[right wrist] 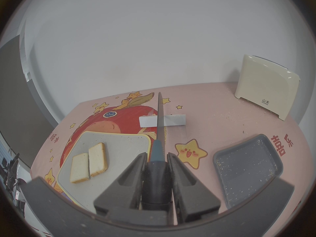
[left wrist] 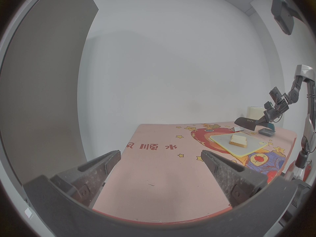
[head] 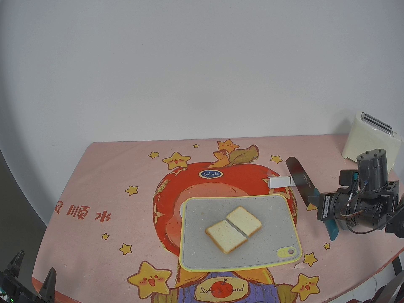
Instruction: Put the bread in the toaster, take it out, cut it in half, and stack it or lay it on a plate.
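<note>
**Bread's cut, knife was still in hand**

Starting on the left: the left gripper [head: 35, 264] sat low at the near corner of the bench [head: 126, 169], well away from the food. Its fingers [left wrist: 108, 163] were spread wide with nothing between them, so my guess is it was just parked out of the knife's way.

In the middle was the cutting board [head: 269, 215] with the bread [head: 233, 229] on it, already in two halves lying flat side by side with a thin gap between them. So I'd say the cutting step was done and only the plating was left.

Right of the board was a small white block [head: 280, 182], which looked like a knife rest. The knife [head: 301, 177] had its blade over or just beside it, but I couldn't tell if they touched. The right gripper [head: 324, 207] had its fingers clamped on the knife's handle, blade pointing away from it and off the board. I'd guess that was for setting it down.

Further right were a grey tray [right wrist: 250, 162], likely the "plate", and the toaster [head: 370, 137] at the far corner.
</note>
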Robot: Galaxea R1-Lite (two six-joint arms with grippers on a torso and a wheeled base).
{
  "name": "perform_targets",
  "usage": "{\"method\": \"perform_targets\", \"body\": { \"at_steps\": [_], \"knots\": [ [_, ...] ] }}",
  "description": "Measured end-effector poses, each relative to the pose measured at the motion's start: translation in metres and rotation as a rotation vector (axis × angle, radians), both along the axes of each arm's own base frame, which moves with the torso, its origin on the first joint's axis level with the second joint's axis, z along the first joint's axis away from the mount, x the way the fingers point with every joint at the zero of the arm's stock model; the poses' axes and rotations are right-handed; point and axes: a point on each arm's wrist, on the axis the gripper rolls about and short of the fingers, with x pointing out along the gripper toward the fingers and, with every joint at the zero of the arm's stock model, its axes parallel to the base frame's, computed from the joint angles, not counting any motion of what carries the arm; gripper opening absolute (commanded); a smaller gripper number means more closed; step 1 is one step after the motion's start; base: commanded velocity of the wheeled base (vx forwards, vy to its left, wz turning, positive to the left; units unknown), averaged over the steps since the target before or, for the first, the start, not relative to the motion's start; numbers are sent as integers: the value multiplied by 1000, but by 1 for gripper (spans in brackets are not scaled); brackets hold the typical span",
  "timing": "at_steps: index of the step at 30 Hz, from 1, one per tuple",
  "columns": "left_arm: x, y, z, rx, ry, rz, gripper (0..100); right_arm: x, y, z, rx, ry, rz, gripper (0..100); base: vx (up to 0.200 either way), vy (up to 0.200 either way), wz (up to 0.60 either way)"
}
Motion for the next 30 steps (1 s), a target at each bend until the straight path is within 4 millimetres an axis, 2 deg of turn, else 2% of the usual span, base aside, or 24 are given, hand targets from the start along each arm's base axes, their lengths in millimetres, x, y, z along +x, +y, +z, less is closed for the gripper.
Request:
{"method": "perform_targets", "body": {
  "at_steps": [30],
  "knots": [
    [0,0,0,0,0,0,100,-2,1,-3,-9,13,12,0,0,0,0]
  ]
}}
